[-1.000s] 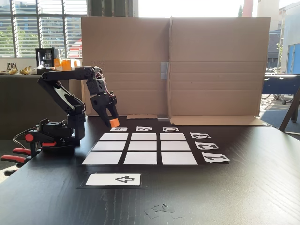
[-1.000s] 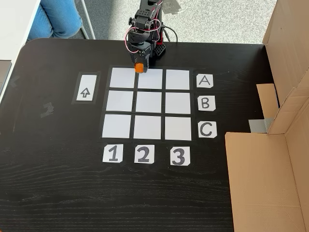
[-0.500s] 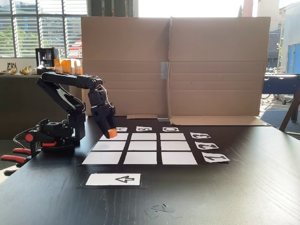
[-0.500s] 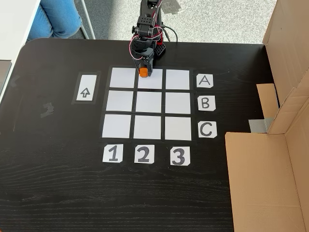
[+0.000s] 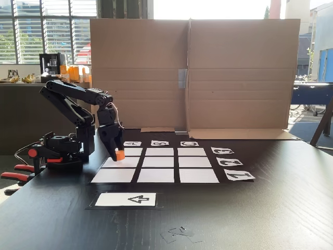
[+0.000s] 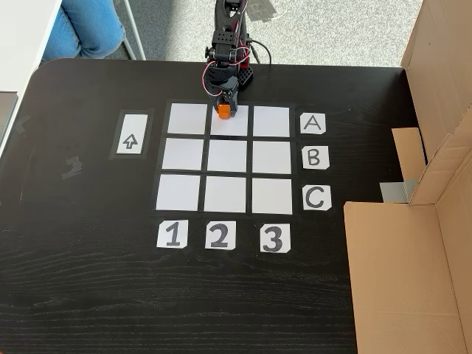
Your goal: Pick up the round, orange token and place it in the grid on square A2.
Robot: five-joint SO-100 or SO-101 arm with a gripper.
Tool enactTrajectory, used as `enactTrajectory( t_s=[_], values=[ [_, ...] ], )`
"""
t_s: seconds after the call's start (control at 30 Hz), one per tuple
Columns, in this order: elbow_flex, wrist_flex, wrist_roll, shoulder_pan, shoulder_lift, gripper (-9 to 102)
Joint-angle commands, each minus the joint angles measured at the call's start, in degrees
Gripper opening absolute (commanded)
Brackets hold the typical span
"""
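Token (image 6: 223, 111) seemingly pinched in claw (image 6: 224, 113) tips.

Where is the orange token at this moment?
The token is in the hand, low over the cell in row A above label 2 in a fixed view. In both fixed views it sits at the grid's edge nearest the arm.

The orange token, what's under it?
The token, held in the gripper, sits over square A2. Whether it touches the paper is hidden.
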Motion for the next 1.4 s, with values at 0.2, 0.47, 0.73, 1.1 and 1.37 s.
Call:
enactTrajectory(
  t_s=[0.2,0.47,0.73,1.1,1.37],
  values=[
    [0.97,-1.67,0.62,0.09,-0.70,7],
    [1.58,-2.81,0.79,0.44,-0.70,25],
    [1.76,-6.15,2.64,0.62,-0.88,25],
    [-5.19,-16.61,16.44,2.11,-1.32,28],
    [-16.44,-25.84,27.60,7.47,-4.04,27]
  ],
)
